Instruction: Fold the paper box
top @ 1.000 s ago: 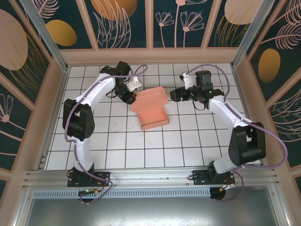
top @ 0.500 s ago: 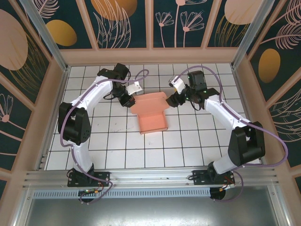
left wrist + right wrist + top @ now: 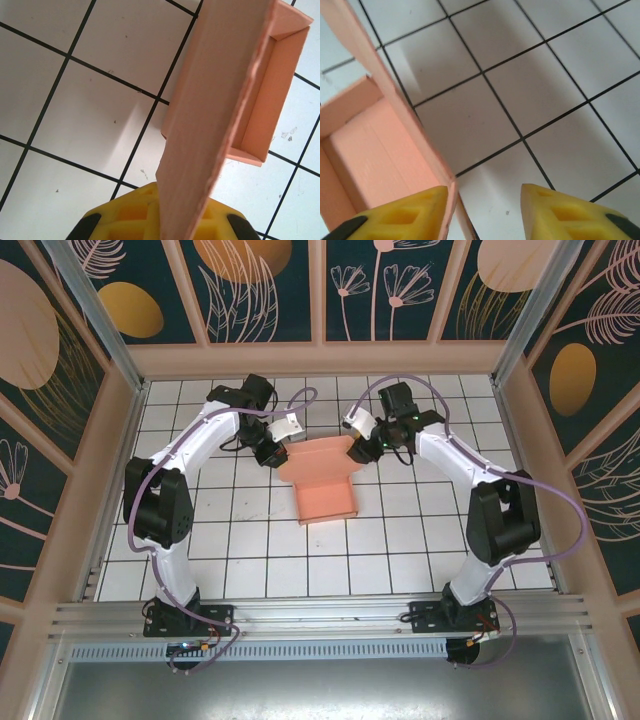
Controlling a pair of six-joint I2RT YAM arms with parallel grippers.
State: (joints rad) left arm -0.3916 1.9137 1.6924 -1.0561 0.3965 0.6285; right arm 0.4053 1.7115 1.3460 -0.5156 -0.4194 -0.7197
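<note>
The salmon-pink paper box [image 3: 325,482] lies in the middle of the tiled table, its tray part toward the arms and its wide lid flap [image 3: 318,455] raised at the far end. My left gripper [image 3: 275,452] is at the lid's left edge. In the left wrist view the flap [image 3: 220,100] runs straight between the yellow fingers [image 3: 125,215], which are shut on it. My right gripper [image 3: 362,448] is at the lid's right corner. It stands open [image 3: 485,205], and its left finger [image 3: 405,212] touches the box's wall edge [image 3: 375,150].
The white gridded table [image 3: 240,540] is ringed by a wooden frame [image 3: 320,360] and patterned walls. Both arms reach inward from the sides, their cables arching above the far tiles. Bare tiles lie on the near side of the box.
The right gripper has moved left, up to the lid's right corner. The lid flap has come up and the box shifted slightly. The left gripper kept its hold.
</note>
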